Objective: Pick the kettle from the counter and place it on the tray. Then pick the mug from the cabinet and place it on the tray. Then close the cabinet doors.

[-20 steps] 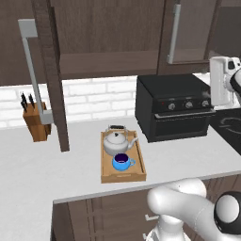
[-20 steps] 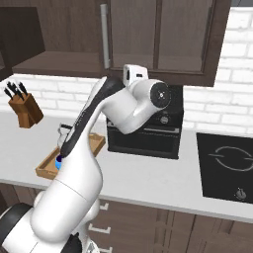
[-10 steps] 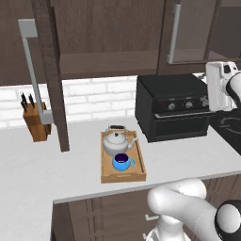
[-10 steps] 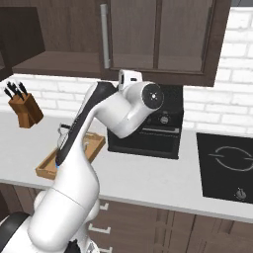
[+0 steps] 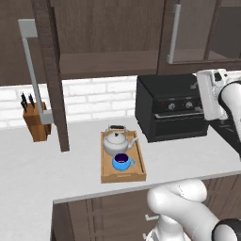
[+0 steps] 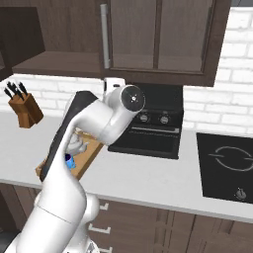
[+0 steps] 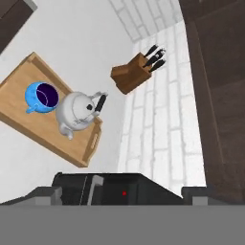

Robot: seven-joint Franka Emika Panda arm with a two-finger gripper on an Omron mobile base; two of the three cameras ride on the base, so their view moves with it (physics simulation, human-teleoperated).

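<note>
Well below the spread, empty pincer [image 7: 119,189], kettle [image 7: 76,114] and mug [image 7: 42,96] sit touching on the tray [image 7: 28,125].

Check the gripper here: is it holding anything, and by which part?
Nothing is held. The kettle and mug both sit on the tray, and the gripper is open, away from them.

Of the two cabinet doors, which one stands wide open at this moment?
The left cabinet door, beside the knife block, stands wide open, turned edge-on to the room. The right cabinet door is closed, flat against the cabinet.
</note>
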